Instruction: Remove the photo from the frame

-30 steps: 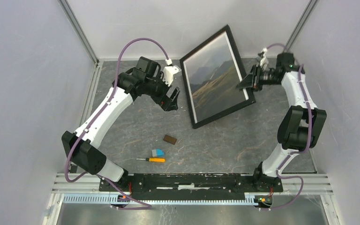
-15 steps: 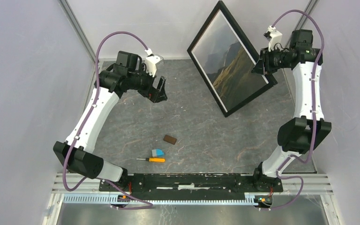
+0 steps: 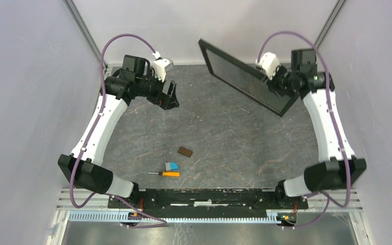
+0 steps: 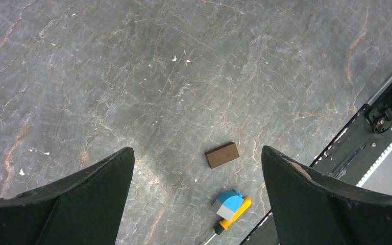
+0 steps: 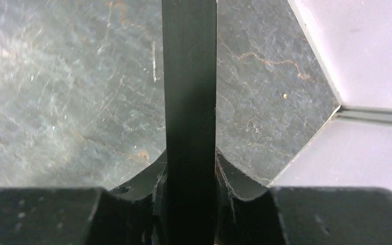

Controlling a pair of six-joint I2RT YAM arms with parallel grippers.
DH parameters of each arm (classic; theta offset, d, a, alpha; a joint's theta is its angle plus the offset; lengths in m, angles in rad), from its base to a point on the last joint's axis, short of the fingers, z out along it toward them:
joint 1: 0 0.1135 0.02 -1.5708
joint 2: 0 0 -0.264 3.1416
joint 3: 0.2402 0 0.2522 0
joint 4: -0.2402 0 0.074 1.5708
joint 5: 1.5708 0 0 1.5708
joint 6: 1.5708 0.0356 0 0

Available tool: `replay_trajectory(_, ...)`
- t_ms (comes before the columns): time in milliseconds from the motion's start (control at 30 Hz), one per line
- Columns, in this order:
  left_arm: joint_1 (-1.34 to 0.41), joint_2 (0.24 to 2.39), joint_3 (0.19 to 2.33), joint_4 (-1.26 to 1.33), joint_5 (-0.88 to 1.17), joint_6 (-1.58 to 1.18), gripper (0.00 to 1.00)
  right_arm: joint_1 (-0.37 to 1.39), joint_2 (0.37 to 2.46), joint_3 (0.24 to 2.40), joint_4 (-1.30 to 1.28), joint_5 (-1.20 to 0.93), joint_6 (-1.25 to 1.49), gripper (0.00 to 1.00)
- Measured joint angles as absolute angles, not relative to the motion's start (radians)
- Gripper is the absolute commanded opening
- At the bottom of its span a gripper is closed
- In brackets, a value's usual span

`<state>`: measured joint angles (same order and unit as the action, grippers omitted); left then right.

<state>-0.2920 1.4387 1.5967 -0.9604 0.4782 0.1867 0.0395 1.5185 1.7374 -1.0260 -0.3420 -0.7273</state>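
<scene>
While pale walls close round the grey veined table [image 3: 235, 143], the right arm stretches toward the far corner, its right gripper [image 3: 275, 88] clamped on the edge of the frame [image 3: 235, 71], which hangs tilted in the air, glass dark. The left gripper [image 3: 170, 97] hovers with jaws spread wide, a small brown block [image 4: 222, 154] below it.

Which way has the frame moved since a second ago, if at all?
Yes. The frame went up and rightward, farther from the brown block, clamped in the right gripper.
</scene>
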Motion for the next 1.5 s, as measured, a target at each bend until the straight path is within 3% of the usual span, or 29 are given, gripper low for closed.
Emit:
replay_trajectory(233, -0.273, 1.441, 1.538, -0.930, 0.484, 0.179, 1.00, 0.172, 1.134, 1.205, -0.817, -0.267, -0.929, 0.00)
replay_trajectory(467, -0.270, 1.446, 1.478, -0.888, 0.484, 0.171, 1.00, 0.223, 0.891, 0.711, -0.462, -0.178, -1.070, 0.17)
replay_trajectory(633, -0.270, 1.446, 1.433, -0.864, 0.482, 0.171, 1.00, 0.226, 0.794, 0.501, -0.286, -0.154, -1.145, 0.28)
replay_trajectory(667, -0.270, 1.446, 1.427, -0.863, 0.481, 0.171, 1.00, 0.226, 0.778, 0.476, -0.271, -0.154, -1.153, 0.33)
replay_trajectory(800, -0.270, 1.446, 1.418, -0.862, 0.480, 0.171, 1.00, 0.225, 0.733, 0.387, -0.259, -0.176, -1.157, 0.73)
replay_trajectory(933, -0.270, 1.446, 1.417, -0.862, 0.483, 0.171, 1.00, 0.225, 0.750, 0.271, -0.345, -0.210, -1.138, 0.87)
replay_trajectory(1233, -0.270, 1.456, 1.416, -0.865, 0.511, 0.173, 1.00, 0.224, 0.770, 0.310, -0.426, -0.266, -1.104, 0.93)
replay_trajectory(1500, -0.270, 1.567, 1.422, -0.866, 0.498, 0.176, 1.00, 0.083, 1.014, 0.628, -0.528, -0.385, -0.831, 0.94)
